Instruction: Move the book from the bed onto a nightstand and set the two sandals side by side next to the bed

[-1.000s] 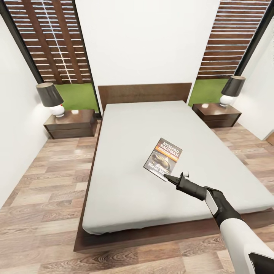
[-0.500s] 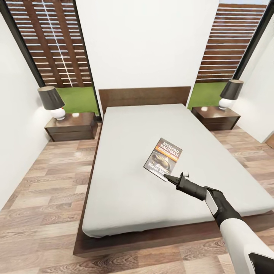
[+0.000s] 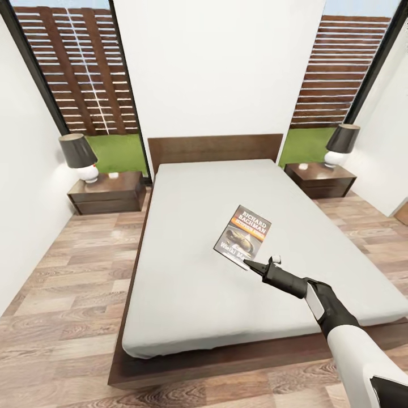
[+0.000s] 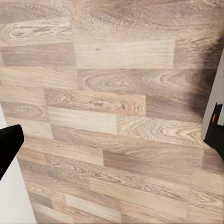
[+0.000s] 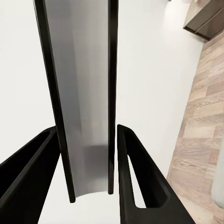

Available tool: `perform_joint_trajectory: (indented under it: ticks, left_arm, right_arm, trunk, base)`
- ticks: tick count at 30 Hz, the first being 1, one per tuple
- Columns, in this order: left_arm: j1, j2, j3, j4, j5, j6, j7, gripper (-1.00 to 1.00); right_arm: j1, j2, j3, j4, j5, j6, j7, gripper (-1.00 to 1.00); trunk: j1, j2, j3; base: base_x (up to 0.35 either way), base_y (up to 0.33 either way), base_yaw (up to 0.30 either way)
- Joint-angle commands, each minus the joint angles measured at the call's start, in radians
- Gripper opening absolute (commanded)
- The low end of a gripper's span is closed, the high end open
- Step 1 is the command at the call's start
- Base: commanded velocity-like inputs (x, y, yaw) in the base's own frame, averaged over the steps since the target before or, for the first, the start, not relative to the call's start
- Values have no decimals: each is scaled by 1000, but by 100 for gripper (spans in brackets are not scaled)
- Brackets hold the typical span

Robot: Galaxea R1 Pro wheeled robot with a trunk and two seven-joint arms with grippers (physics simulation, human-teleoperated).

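Note:
The book (image 3: 243, 235), dark with an orange band, hangs tilted over the pale-grey mattress of the bed (image 3: 187, 294). My right gripper (image 3: 249, 263) is shut on its near corner. In the right wrist view the book (image 5: 86, 93) stands edge-on between the two black fingers of my right gripper (image 5: 86, 135). One dark-brown nightstand (image 3: 107, 192) stands left of the headboard, the other nightstand (image 3: 320, 178) to its right. My left gripper (image 4: 112, 140) points down at wood-plank floor, fingers wide apart with nothing between them. The sandals are out of view.
Each nightstand carries a lamp with a dark shade, the left lamp (image 3: 76, 156) and the right lamp (image 3: 343, 141). White walls close in on both sides. Plank floor (image 3: 68, 283) runs along the bed's left side and past its foot.
The whole view has shifted: bed, nightstands and windows sit lower in the picture, so the camera has moved. The right arm and the book keep their place in the view.

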Motion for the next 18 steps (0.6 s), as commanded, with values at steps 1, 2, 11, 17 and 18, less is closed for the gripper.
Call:
perform_joint_trajectory:
  ticks: [1, 2, 11, 17, 18]
  left_arm:
    - [-1, 0, 0, 1, 8, -5, -1, 100]
    - [-1, 0, 0, 1, 8, -5, -1, 100]
    - [-1, 0, 0, 1, 8, -5, -1, 100]
    - [-1, 0, 0, 1, 8, -5, -1, 100]
    - [-1, 0, 0, 1, 8, -5, -1, 100]
  right_arm:
    - [-1, 0, -1, 0, -2, 8, 1, -100]
    - [-1, 0, -1, 0, -2, 8, 1, -100]
    - [-1, 1, 2, 0, -2, 7, 1, -100]
    - [-1, 1, 8, 0, -2, 6, 1, -100]
    - [-1, 1, 9, 0, -2, 6, 1, -100]
  trunk:
    - [1, -2, 0]
    - [1, -2, 2]
    - [1, -2, 16]
    - [1, -2, 26]
    - [1, -2, 27]
  base:
    - [0, 0, 0]
    - [0, 0, 0]
    - [0, 0, 0]
    - [0, 0, 0]
    - [0, 0, 0]
